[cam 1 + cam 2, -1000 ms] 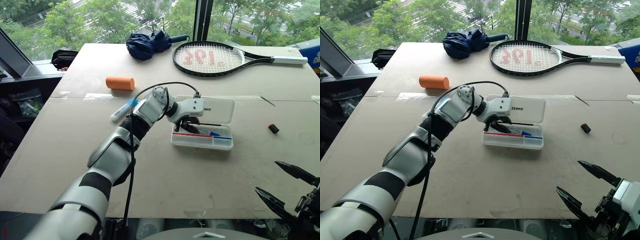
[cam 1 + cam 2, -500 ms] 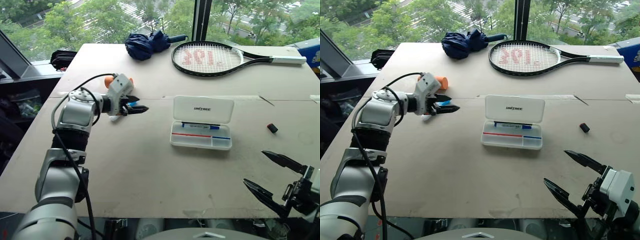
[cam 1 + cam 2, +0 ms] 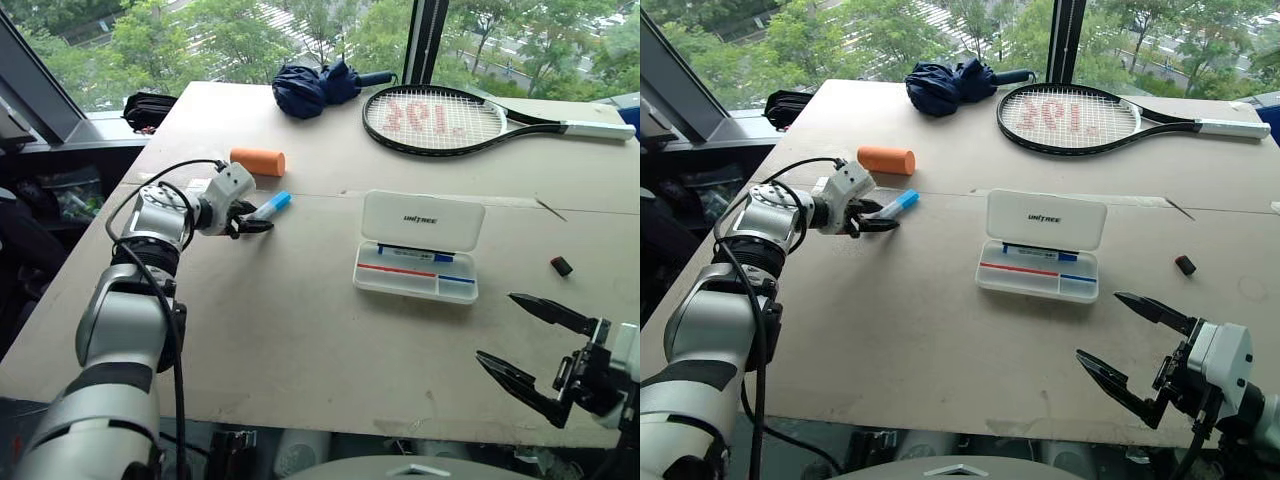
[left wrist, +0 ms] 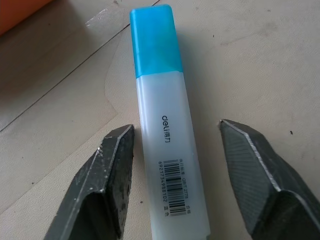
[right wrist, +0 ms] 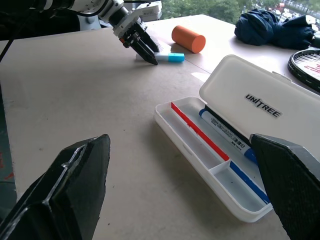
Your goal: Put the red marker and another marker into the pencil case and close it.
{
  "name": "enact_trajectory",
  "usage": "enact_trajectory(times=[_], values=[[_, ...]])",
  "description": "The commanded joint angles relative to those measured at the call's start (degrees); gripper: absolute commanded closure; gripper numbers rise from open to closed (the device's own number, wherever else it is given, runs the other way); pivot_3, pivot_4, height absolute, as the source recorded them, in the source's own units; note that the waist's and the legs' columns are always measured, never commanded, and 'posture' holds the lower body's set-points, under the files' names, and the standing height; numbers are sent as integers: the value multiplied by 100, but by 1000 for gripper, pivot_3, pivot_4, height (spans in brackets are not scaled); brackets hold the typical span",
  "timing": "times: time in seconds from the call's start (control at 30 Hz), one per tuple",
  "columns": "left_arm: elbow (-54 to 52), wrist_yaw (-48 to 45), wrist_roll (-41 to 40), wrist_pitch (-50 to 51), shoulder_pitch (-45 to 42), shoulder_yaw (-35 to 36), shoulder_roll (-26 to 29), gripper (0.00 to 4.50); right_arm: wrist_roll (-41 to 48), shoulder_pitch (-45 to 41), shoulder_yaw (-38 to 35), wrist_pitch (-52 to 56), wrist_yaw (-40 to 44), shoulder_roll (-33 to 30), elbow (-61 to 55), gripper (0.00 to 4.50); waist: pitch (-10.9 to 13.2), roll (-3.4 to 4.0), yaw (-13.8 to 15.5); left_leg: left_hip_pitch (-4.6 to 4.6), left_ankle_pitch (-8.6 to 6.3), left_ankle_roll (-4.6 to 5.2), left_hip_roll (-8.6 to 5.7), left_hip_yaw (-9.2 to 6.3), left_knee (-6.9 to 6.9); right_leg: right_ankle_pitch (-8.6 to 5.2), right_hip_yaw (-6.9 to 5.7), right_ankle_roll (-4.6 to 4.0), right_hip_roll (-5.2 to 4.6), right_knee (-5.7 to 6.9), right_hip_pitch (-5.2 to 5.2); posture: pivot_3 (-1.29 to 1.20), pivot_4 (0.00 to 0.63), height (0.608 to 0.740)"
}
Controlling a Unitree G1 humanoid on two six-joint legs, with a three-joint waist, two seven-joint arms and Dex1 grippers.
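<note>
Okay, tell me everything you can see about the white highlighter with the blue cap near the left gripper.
The white highlighter with the blue cap is a flat-sided plastic stick with a translucent white body, dark printed lettering and a barcode. It lies flat on the beige table, near the orange cylinder. The left gripper has its black fingers on either side of the body, apart from it, not yet gripping.

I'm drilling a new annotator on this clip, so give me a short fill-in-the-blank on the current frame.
1. The pencil case lies with its lid ____.
2. The left gripper has one finger on each side of a highlighter with a ____ cap.
3. The orange cylinder lies on the ____.
4. Beside the folded umbrella lies a tennis ____.

Missing words: open; blue; table; racket
</note>
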Motion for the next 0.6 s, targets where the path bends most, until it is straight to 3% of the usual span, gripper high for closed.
enact_trajectory(times=[0.03, 0.17, 0.3, 0.43, 0.6], values=[[118, -423, 86, -148, -78, -39, 100, 3607, 59, 219, -198, -63, -79, 104, -272, 0, 0, 0, -21, 0, 0, 0, 1, 0, 0, 0, 0, 0, 0, 0, 0, 0, 150, 730], [-1076, -1747, -276, 72, 84, -26, 383, 3742, 20, 419, -244, -141, -102, 214, -289, 0, 2, -3, -125, -4, 0, 0, 4, -2, -1, 0, -2, 0, 2, 0, -3, 0, 150, 730], [-3801, -2857, -871, 1474, 611, -342, 440, 3742, 32, 647, -375, -218, -94, 344, -301, 0, 5, -3, -127, -7, 0, 0, 24, -2, -2, 0, 1, -1, 4, 0, -7, 0, 150, 730], [-5357, -2644, -1058, 2484, 681, -772, -89, 3742, 3, 953, -498, -335, 7, 468, -303, 0, 3, 0, -107, -6, 0, -1, 28, -2, -2, 0, 4, -1, -2, -3, -1, 0, 150, 730], [-5808, -2426, -980, 2719, 573, -1424, -654, 3742, 38, 1313, -724, -486, 146, 559, -324, 0, 1, 3, -177, 4, 0, 0, 26, 8, -2, 0, 19, -1, 13, 1, -2, 0, 150, 730]])
